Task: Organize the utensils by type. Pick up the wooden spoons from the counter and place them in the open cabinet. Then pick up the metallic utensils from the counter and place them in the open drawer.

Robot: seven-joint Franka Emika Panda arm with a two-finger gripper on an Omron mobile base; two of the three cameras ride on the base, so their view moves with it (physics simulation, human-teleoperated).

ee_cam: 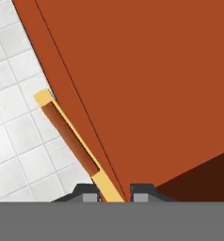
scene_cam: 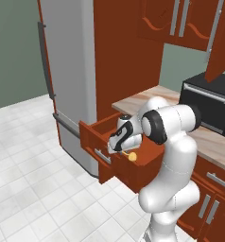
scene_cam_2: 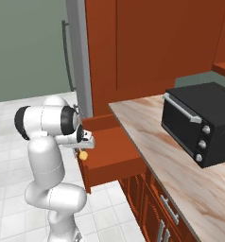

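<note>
Gripper (ee_cam: 114, 200), item as we log it: jaws pinched on a yellow-tan wooden-handled utensil (ee_cam: 69, 139) whose long axis runs straight out from the fingertips, hanging just beside the open drawer (scene_cam: 93, 139).

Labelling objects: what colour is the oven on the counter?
Black, with silver handle and knobs; the oven shows best in the right base view.

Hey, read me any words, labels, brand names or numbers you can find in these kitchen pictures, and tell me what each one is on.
None: no readable text anywhere.
Toaster oven: knobs are plain, with no markings that can be made out.
Fridge: bare grey door, no badge.
Drawer and cabinet doors: plain wood, no labels.
</note>
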